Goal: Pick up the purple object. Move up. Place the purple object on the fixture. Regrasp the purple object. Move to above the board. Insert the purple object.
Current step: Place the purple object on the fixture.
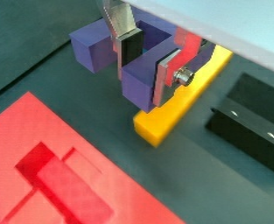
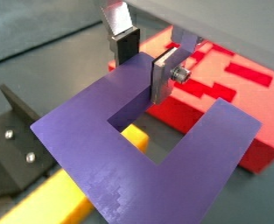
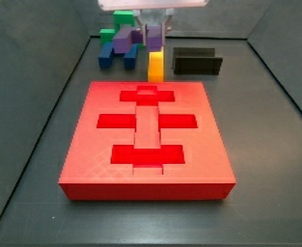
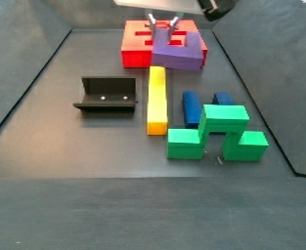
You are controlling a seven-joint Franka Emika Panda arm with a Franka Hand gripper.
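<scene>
My gripper (image 1: 147, 63) is shut on the purple object (image 1: 139, 87), a silver finger on each side of one prong. In a wrist view the U-shaped purple object (image 2: 104, 149) fills the frame, its opening facing the red board. In both side views the purple object (image 3: 156, 39) (image 4: 182, 57) hangs off the floor under the gripper (image 4: 162, 23), over the end of a yellow bar. The black fixture (image 3: 196, 62) (image 4: 107, 94) stands beside that bar with nothing in it. The red board (image 3: 192, 106) (image 4: 133, 44) lies close to the held piece.
A yellow bar (image 4: 156, 98) lies on the floor between the fixture and a blue block (image 4: 191, 105). A green block (image 4: 221, 132) sits next to the blue one. Dark walls enclose the floor on every side.
</scene>
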